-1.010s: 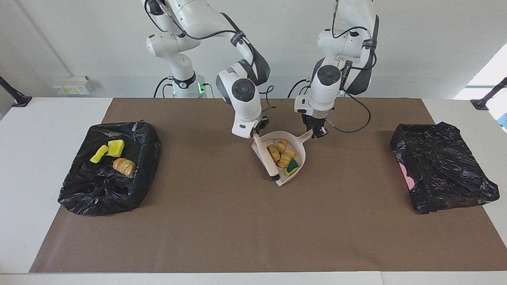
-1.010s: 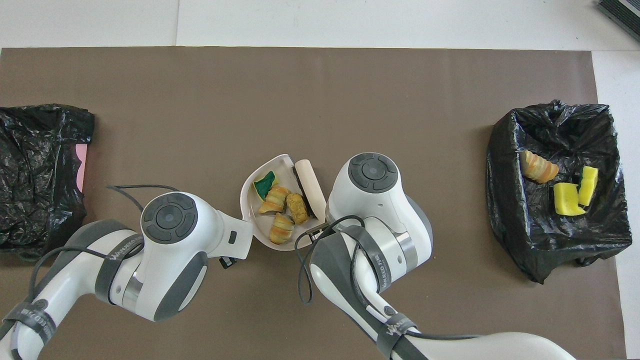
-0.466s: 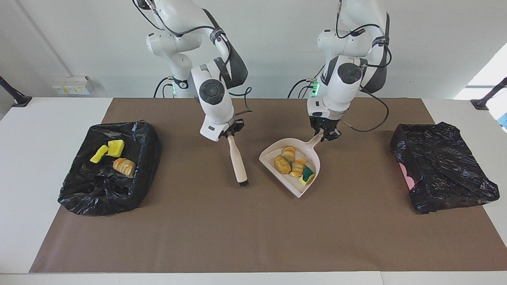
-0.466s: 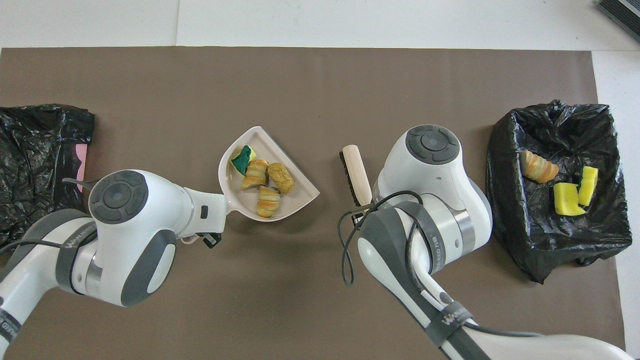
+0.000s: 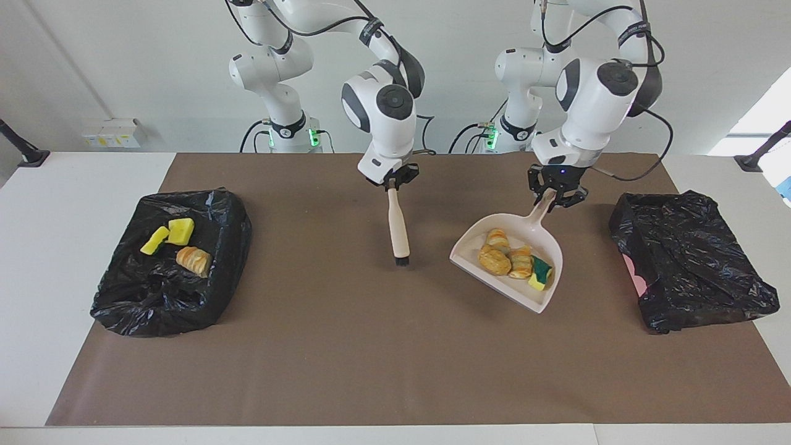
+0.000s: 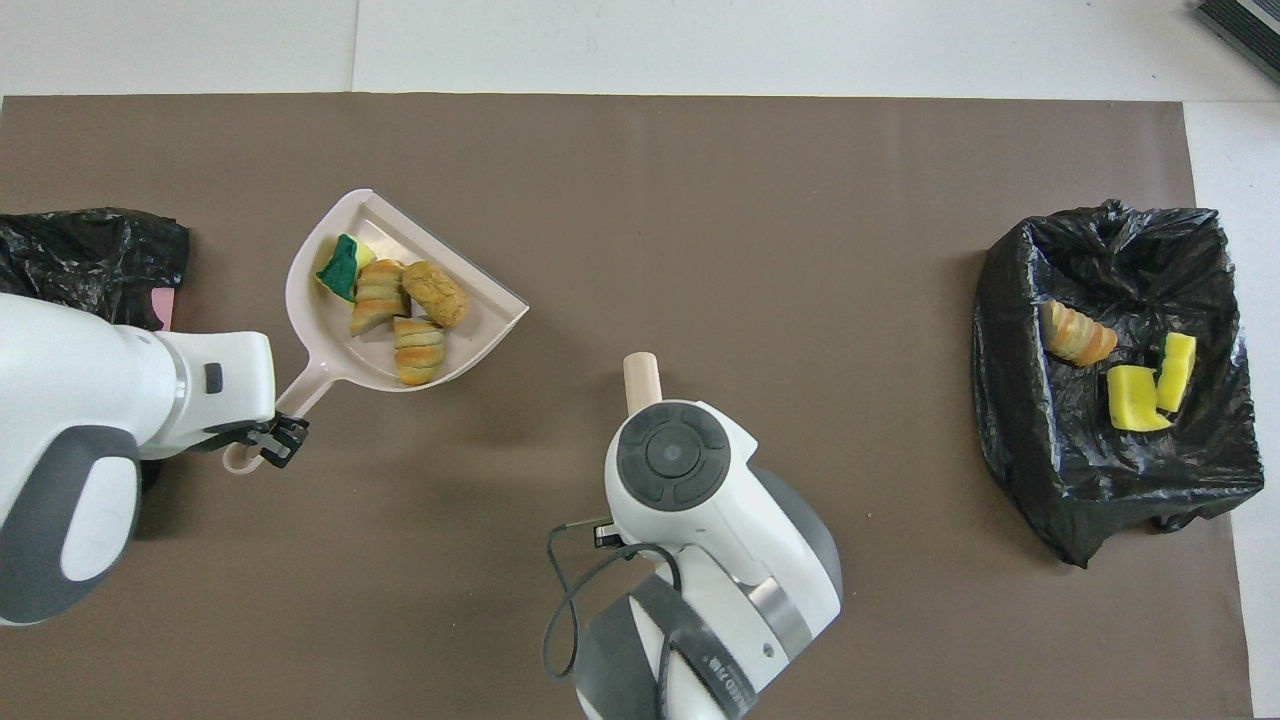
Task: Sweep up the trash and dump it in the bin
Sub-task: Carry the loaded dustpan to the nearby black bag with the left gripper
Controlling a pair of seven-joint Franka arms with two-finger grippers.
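Facing view: left gripper [image 5: 555, 193] clamps beige plastic dustpan [image 5: 494, 275] handle; keep level, bread-and-sponge trash [image 5: 515, 260] below fingers. Right gripper [image 5: 394, 183] grips wooden-handled brush [image 5: 398, 230].

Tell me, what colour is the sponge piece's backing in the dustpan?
Green, on the yellow sponge piece in the beige dustpan; clearest in the overhead view.

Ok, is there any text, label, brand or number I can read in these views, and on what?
Nothing reads clearly.
White lettering on the grey strap of the right arm: too blurred to read.
Yellow labels on the wall box: too small to read.
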